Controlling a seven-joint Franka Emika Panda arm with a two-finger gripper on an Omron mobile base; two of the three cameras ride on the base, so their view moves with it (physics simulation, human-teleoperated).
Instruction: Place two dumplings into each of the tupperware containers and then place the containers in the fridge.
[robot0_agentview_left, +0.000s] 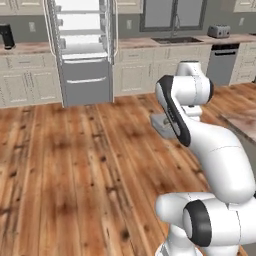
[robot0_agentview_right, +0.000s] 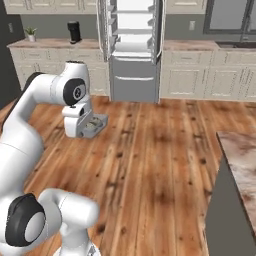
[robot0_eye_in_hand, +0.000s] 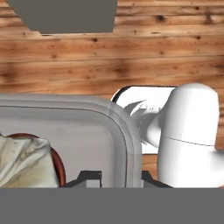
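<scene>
One fridge (robot0_agentview_left: 82, 50), doors open. One container (robot0_agentview_right: 95, 125) up off floor. One dumpling (robot0_eye_in_hand: 24, 162) inside container in hand view; more may hide. One toaster (robot0_agentview_left: 218, 31). One coffee machine (robot0_agentview_right: 74, 31). One potted plant (robot0_agentview_right: 31, 34). One sink (robot0_agentview_left: 176, 40). One dishwasher (robot0_agentview_left: 221, 62). One robot arm (robot0_agentview_left: 200, 145).

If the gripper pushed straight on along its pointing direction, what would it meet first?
Gripper is clamped on the pale grey rectangular container's rim; beyond that, probably the wooden plank floor, though depth is unclear.
</scene>
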